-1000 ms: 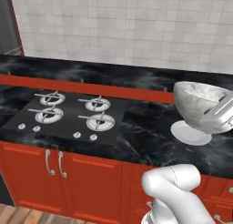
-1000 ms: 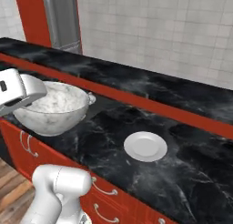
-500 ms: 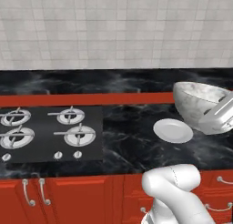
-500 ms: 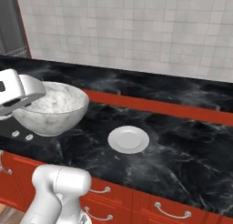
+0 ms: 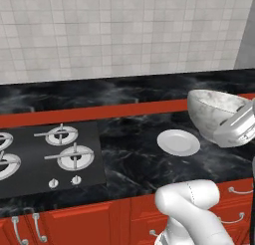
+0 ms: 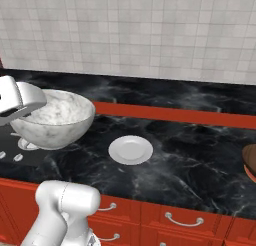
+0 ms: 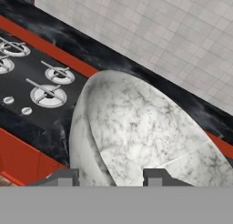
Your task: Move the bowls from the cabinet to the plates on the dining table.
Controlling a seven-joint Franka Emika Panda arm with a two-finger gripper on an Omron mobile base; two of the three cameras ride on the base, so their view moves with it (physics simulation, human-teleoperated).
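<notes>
The white marbled bowl [image 6: 56, 117] is up in the air, held by the fingers [image 7: 109, 176]. The two fingers pinch its rim, one tip inside the bowl and one outside, so they are partly closed on the bowl wall. The bowl hangs above the black counter [image 6: 200, 155], near the empty white plate [image 6: 130, 150] and a bit higher than it. In the left base view the bowl [image 5: 215, 114] is just to the side of the plate [image 5: 178, 142], away from the stovetop [image 5: 45, 157].

The bowl looks hard and smooth, like stone or china. It is probably a bit heavy and slippery, and it could crack if it drops. It does not bend. Holding it by the rim on one side means it can tip, so it needs a firm pinch and a slow, gentle set-down flat on the plate.

A brown bowl [image 6: 250, 160] peeks in far from the plate, at the edge of the right base view.
</notes>
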